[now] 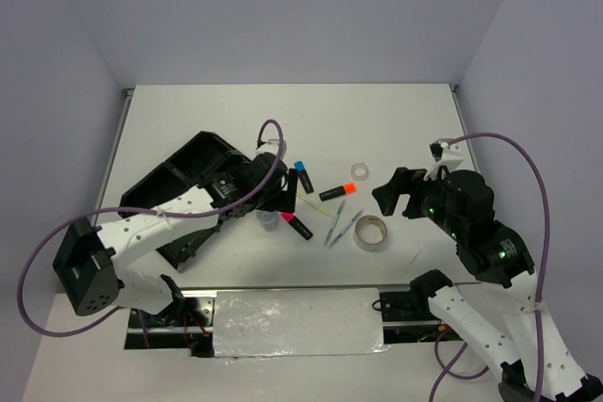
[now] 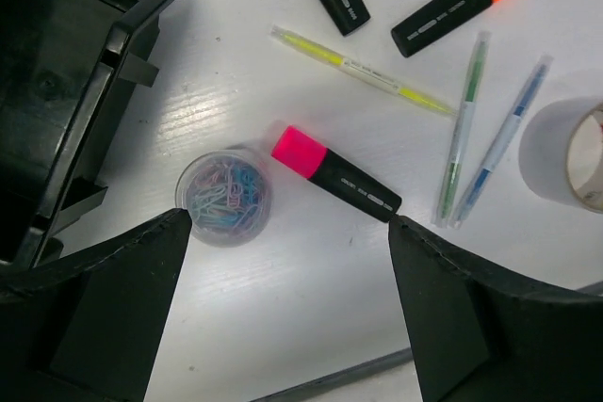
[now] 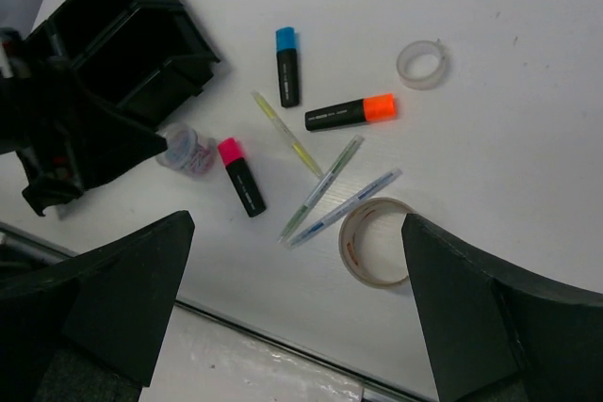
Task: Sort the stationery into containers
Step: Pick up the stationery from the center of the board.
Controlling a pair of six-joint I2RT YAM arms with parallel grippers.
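The left fingers (image 2: 113,317) are spread as wide as they go and have hold of nothing. The pink highlighter (image 2: 334,174) lies slantwise on the white table (image 2: 283,327) between their two tips, with its black end close to one tip. The translucent cup (image 2: 226,198) stands upright just beside the other tip, full of coloured paper clips (image 2: 222,193). That tip does not touch it. The black organiser tray (image 2: 66,91) sits on that same side, beyond the cup.

Further out past these fingertips lie the thin yellow stick (image 2: 363,71), then the orange highlighter (image 2: 459,2) and the blue highlighter (image 3: 286,65), each apart from the others.

The right fingers (image 3: 509,317) also stand fully open and empty, up off the table. The beige tape roll (image 3: 350,244) lies flat between them, close in front of one tip. Just beyond the roll, the green pen (image 3: 322,185) and the blue pen (image 3: 347,206) lie side by side, with their near ends almost meeting. The small clear ring (image 3: 421,63) lies near the orange highlighter's cap.
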